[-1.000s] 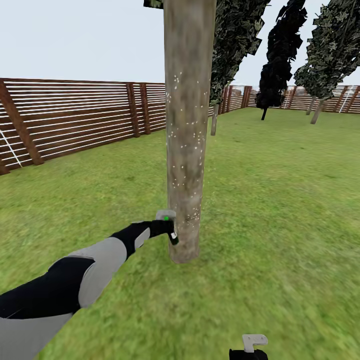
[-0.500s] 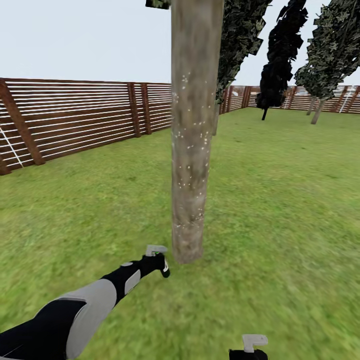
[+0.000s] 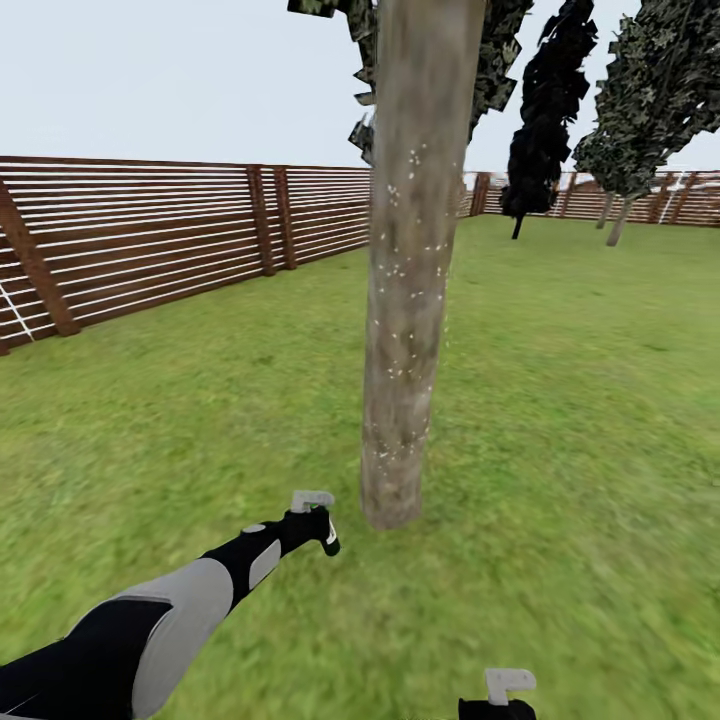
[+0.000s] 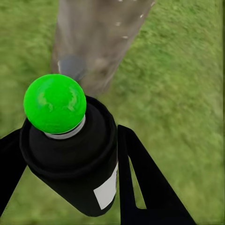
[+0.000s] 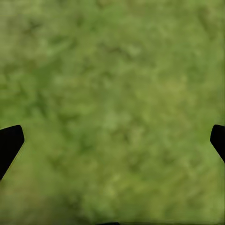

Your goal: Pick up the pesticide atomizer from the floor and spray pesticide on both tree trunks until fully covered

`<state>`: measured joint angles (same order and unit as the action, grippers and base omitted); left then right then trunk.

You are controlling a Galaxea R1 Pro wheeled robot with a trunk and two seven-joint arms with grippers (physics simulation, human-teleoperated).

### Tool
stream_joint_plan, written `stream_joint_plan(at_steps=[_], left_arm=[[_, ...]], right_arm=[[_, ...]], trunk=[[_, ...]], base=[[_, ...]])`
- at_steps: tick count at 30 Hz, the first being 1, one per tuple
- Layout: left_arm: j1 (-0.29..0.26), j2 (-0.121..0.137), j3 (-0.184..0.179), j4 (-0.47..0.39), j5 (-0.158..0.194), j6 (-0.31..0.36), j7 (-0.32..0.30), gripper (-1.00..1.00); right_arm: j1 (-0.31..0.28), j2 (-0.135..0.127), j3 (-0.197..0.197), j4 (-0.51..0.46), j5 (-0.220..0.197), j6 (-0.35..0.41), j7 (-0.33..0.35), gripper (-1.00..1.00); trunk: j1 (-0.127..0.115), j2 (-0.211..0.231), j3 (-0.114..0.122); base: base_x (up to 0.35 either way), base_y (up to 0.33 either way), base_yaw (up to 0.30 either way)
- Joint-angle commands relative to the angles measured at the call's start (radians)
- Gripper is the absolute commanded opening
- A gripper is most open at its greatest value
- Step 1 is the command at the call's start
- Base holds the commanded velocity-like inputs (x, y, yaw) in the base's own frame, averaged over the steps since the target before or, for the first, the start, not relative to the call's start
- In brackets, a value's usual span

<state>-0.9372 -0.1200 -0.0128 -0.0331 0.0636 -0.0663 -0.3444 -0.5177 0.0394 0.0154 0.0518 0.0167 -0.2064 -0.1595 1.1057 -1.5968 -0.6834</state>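
atomizer: dark bottle w/ green ball top and whitish label, clamped between the left gripper fingers. In head view it sits lower centre-left of frame, low over the lawn, just beside the trunk base.
why held so: I keep the nozzle end aimed at the tree trunk; in left wrist view the bark shows right past the green ball. My guess: lowest part of trunk is the target, since white specks dot the bark higher up.
left arm: stretched fwd from lower left corner, wrist dropped low, nearly level w/ trunk foot.
right gripper: fingers spread wide at frame edges, nothing between, only grass below; sits bottom centre-right of head view.
bkgd: fence upper left, dark trees upper right.
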Motion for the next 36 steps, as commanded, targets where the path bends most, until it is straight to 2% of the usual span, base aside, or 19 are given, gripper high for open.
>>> stream_joint_plan(at_steps=[1, 9, 19, 27, 36], left_arm=[[0.000, 0.000, -0.001, 0.001, 0.007, -0.002, -0.004, -1.00], [0.000, 0.000, -0.001, 0.001, 0.007, -0.001, -0.004, -1.00], [0.000, 0.000, -0.002, 0.001, 0.007, -0.001, -0.004, -1.00], [0.000, 0.000, -0.002, 0.001, 0.007, 0.000, -0.002, -1.00], [0.000, 0.000, -0.002, 0.001, 0.007, -0.001, -0.002, -1.00]], right_arm=[[-0.002, 0.000, 0.001, 0.005, 0.002, -0.007, -0.005, 1.00], [-0.002, 0.000, 0.001, 0.005, 0.002, -0.007, -0.005, 1.00], [0.003, -0.002, 0.000, 0.005, 0.001, -0.006, -0.008, 1.00], [0.014, -0.001, 0.000, 0.005, 0.002, -0.005, -0.006, 1.00], [0.014, -0.001, 0.000, 0.005, 0.002, -0.005, -0.006, 1.00]], trunk=[[0.000, 0.000, -0.001], [0.000, 0.000, -0.002], [0.000, 0.000, -0.002], [0.000, 0.000, -0.002], [0.000, 0.000, -0.005]], base=[[0.000, 0.350, -0.289], [0.000, 0.350, -0.293], [0.000, 0.350, -0.080], [0.008, 0.350, -0.270], [0.218, 0.299, -0.209]])
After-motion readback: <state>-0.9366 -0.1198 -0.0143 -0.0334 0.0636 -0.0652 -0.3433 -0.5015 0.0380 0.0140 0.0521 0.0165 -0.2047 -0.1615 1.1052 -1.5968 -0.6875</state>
